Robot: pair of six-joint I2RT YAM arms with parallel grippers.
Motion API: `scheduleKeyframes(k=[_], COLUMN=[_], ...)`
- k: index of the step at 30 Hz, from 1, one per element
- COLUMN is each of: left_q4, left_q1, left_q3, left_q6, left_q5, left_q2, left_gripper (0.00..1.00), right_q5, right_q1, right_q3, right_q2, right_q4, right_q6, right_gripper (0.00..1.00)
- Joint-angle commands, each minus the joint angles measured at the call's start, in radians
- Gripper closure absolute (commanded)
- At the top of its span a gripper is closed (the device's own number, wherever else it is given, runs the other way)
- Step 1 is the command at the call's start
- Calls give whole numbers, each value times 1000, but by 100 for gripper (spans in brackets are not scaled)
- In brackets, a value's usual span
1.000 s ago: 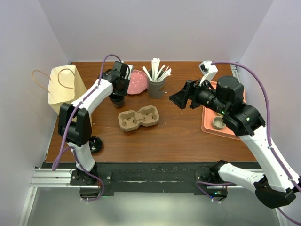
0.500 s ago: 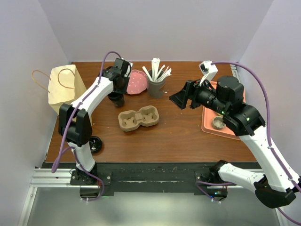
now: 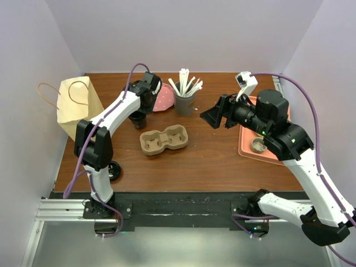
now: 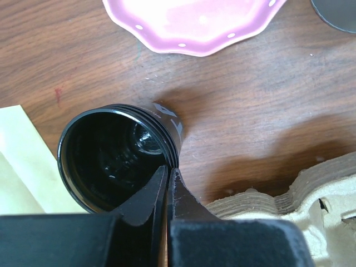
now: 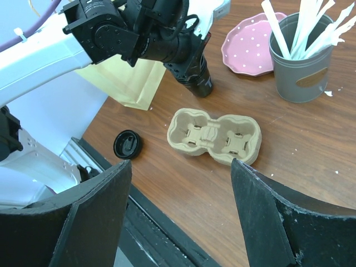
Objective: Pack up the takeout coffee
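Wooden tabletop (image 3: 211, 161): left tool (image 4: 167, 169) pinches rim of lidless black cup (image 4: 105, 156), right tool (image 5: 181, 167) gapes, tin (image 5: 300, 72) holds stirrers (image 5: 306, 22).

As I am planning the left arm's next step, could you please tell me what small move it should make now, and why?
Probably lift the black cup slightly and ease it toward the cardboard carrier: the left gripper is shut on the cup's rim, one finger inside, and both carrier sockets just beside it look empty.

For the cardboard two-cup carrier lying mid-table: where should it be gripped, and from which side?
Probably grip the cardboard carrier at its narrow waist between the two wells, coming from above with jaws spanning it; it lies flat, wells up.
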State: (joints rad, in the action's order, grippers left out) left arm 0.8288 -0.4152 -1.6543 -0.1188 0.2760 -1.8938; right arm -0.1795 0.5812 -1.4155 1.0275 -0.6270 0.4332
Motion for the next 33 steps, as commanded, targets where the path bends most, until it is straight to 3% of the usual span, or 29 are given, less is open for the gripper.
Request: scheduleKeyframes(k=[1, 7, 10, 13, 19, 21, 23, 33], left_q4=[4, 4, 6, 9, 33, 38, 38, 59], left_q1=[1, 1, 1, 1, 1, 1, 1, 0], left_q3=[-45, -45, -47, -50, -76, -79, -78, -107], left_q6=[13, 19, 18, 21, 21, 19, 21, 13], left_q5=[22, 2, -6, -14, 5, 17, 15, 68], left_q2=[-16, -16, -18, -19, -25, -27, -25, -21], left_gripper=[96, 100, 94, 100, 100, 89, 100, 100], right_q5=[-18, -14, -14, -15, -20, -21, -21, -23], right_q1=[-4, -4, -4, -3, -4, -3, -4, -4], right_q3=[-10, -17, -20, -23, -26, -26, -28, -17], right_q2=[-4, -1, 3, 9, 16, 19, 22, 9], right_q4=[36, 32, 35, 36, 38, 38, 38, 38], right_q6=[1, -1, -1, -1, -1, -1, 1, 4], right_gripper=[25, 25, 25, 25, 25, 25, 25, 25])
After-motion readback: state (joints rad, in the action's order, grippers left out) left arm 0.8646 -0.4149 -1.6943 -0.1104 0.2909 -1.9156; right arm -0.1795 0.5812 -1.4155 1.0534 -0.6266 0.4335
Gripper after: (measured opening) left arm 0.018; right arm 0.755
